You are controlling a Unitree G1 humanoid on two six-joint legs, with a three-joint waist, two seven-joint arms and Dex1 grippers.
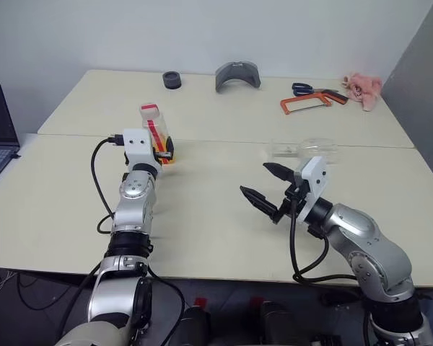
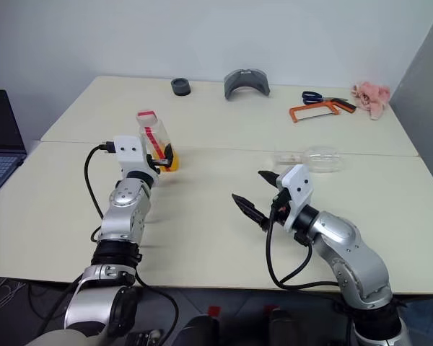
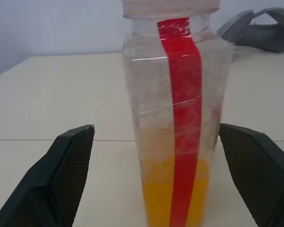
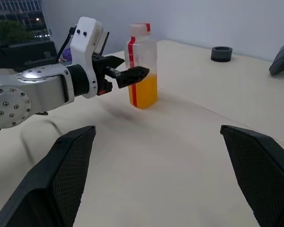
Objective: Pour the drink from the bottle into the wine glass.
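On the desk (image 1: 224, 216), the left arm reaches forward, its pincer (image 4: 125, 73) level and spread wide around the upright bottle (image 1: 156, 133), fingers apart from its sides. The right pincer (image 1: 265, 184) hovers mid-desk, wide open and empty. The glass (image 1: 307, 148) lies beyond it. Drink (image 3: 175, 194) fills the bottle's bottom.

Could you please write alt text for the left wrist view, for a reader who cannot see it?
A clear plastic bottle with a red label strip, about a third full of orange drink, stands upright on a cream table between the two open black fingers of the left claw. A grey curved object lies behind it.
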